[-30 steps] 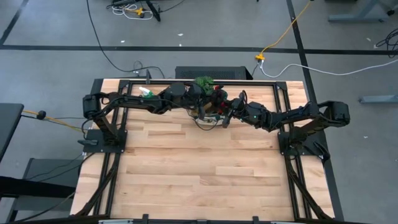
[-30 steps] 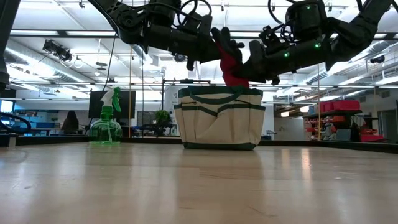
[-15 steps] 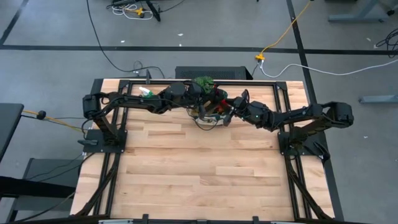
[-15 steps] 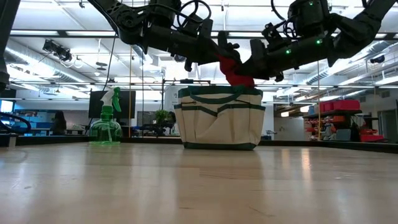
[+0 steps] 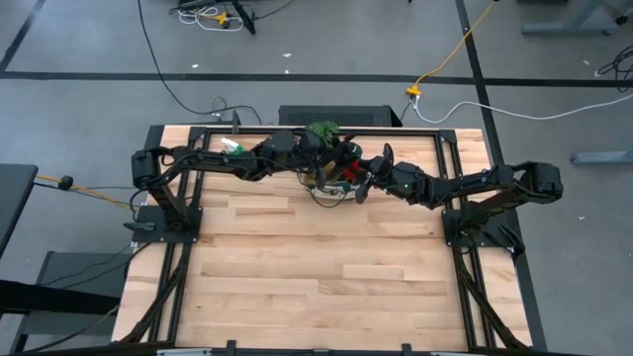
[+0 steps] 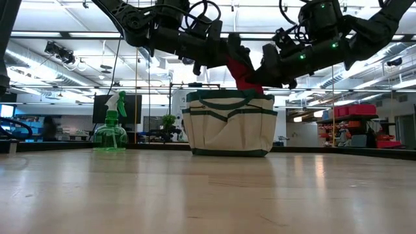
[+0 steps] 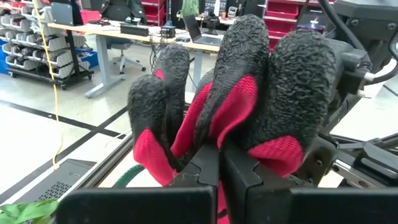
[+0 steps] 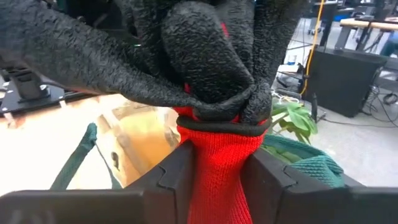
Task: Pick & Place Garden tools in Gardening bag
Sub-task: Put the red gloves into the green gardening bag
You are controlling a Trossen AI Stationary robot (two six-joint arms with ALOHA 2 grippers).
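I am pinching the red-and-black gloves [image 6: 242,70] in my closed left gripper [image 7: 219,163] and clasping their cuff in my right gripper [image 8: 217,163], top centre of the low view, directly above the gardening bag [image 6: 229,127], for lowering inside.

Even overhead light lay on the table [image 5: 316,277] in the high view, with only faint shadows. In the low view, ceiling strips shone bright behind the arms, leaving them dark silhouettes, and glare sheened the near tabletop. Both wrist views showed the gloves [image 7: 249,99] close and soft-edged, the room behind blurred.
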